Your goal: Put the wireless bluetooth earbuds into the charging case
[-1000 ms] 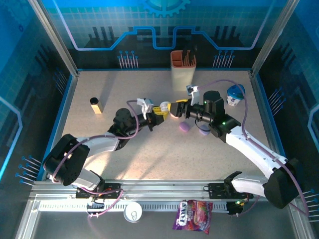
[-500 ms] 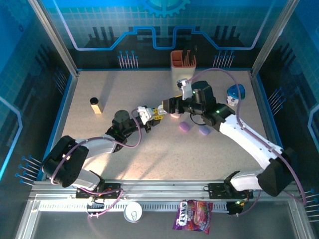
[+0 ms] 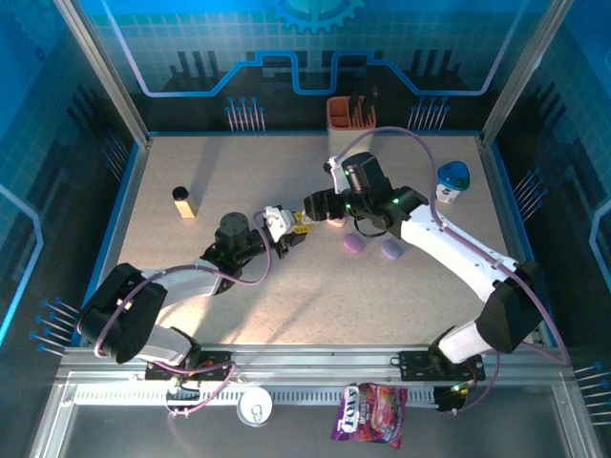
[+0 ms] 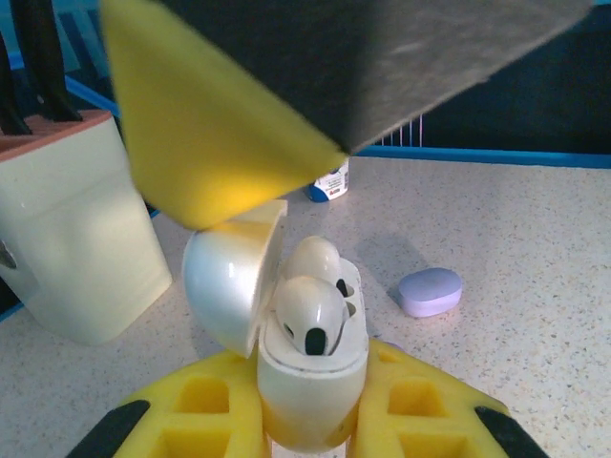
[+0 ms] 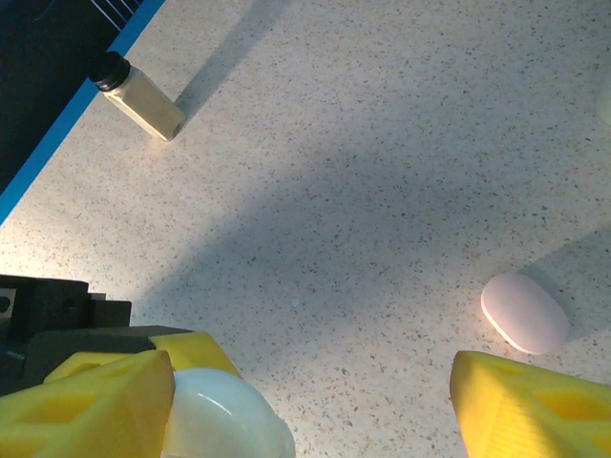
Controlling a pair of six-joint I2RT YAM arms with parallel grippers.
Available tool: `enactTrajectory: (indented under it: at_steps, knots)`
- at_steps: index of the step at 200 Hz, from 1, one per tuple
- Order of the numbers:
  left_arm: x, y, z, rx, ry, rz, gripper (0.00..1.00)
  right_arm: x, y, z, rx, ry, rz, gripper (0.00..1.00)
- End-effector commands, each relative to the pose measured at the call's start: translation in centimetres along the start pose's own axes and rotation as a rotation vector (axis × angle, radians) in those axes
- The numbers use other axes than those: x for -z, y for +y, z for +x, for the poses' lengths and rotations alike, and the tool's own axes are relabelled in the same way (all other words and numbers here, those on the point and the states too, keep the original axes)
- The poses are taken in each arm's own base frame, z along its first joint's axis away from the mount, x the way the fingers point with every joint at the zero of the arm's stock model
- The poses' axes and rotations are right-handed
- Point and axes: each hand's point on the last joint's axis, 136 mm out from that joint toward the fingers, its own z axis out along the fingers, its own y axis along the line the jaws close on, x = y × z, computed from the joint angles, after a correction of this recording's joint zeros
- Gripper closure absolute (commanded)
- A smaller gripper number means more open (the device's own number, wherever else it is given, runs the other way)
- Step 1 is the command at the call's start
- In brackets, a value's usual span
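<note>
Clamping an open white case (image 4: 311,386), the left gripper (image 3: 294,231) presents two earbuds (image 4: 309,311) seated inside. The right gripper (image 5: 310,391) is spread wide.

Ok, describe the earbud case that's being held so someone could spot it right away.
From the cream holder at the table's far edge, come toward the arms to the left gripper. Clamped in its yellow fingers is the white charging case. Unlike the closed lilac case lying nearby, its lid is open, with two white earbuds seated inside.
</note>
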Motion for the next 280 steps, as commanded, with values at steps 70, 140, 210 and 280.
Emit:
enactTrajectory:
  at_steps: [70,140,210,280]
  knots:
    - [1.4,0.2,-4.0,0.146,-0.117,0.094,1.00,6.1,1.0,-0.9,0.204,-0.118,-0.100,0.22]
    - [4.2,-6.0,-7.1,0.117,-0.099,0.489,1.00,8.7,6.1,4.1,0.704,-0.056,-0.434,0.27]
    - [4.5,-6.9,-8.3,0.147,-0.093,0.579,1.00,6.6,7.4,4.1,0.732,-0.024,-0.492,0.57]
    - [4.1,-6.7,-7.2,0.190,-0.045,0.581,1.00,6.8,7.7,4.6,0.721,-0.050,-0.518,0.95]
